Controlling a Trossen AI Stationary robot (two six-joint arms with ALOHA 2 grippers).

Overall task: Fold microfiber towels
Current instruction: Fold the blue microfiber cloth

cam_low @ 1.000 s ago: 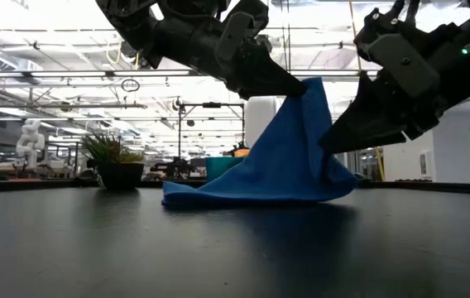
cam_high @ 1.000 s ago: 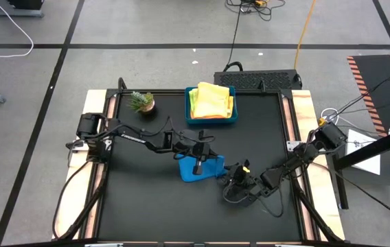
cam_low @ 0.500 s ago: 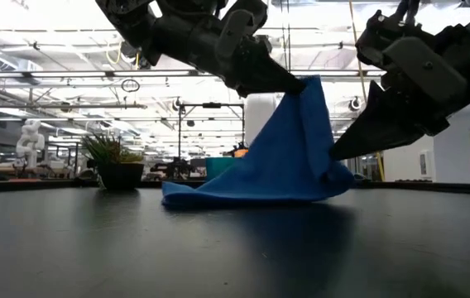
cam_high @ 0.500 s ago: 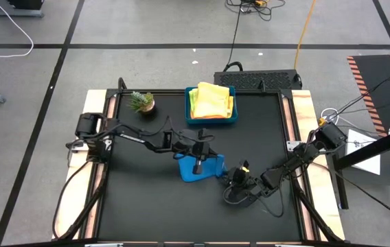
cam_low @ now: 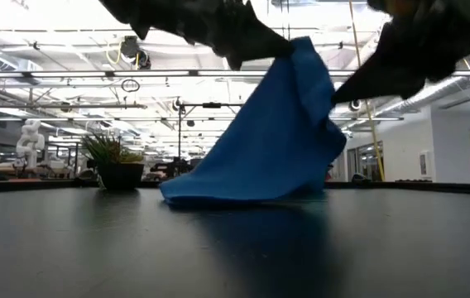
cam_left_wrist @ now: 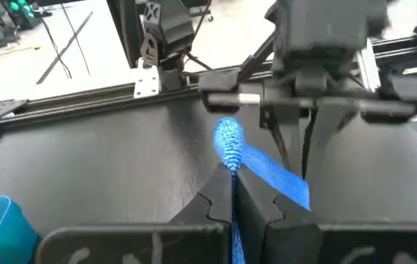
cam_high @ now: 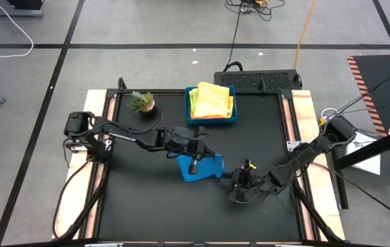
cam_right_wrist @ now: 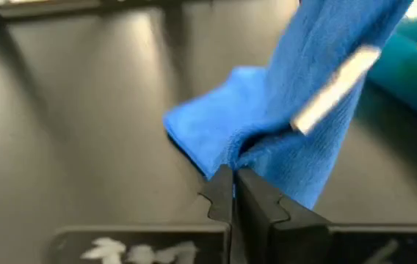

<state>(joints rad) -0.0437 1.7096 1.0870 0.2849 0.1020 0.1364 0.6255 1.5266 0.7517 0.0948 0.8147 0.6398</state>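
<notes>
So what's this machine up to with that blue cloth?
Two robot arms are working on a blue towel in the middle of the table. The left tool pinches one edge and holds it up, while the right tool is shut on another part, so most of the towel hangs off the table with its low edge resting there. More towels sit in a blue tray at the back.

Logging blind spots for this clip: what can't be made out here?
- High view: the blue towel's pinched corners, covered by the left gripper and the right gripper.
- Low view: both grippers, motion-blurred and cut off by the top edge.
- High view: which cloths lie under the yellow towel in the blue tray; hidden by it.
</notes>
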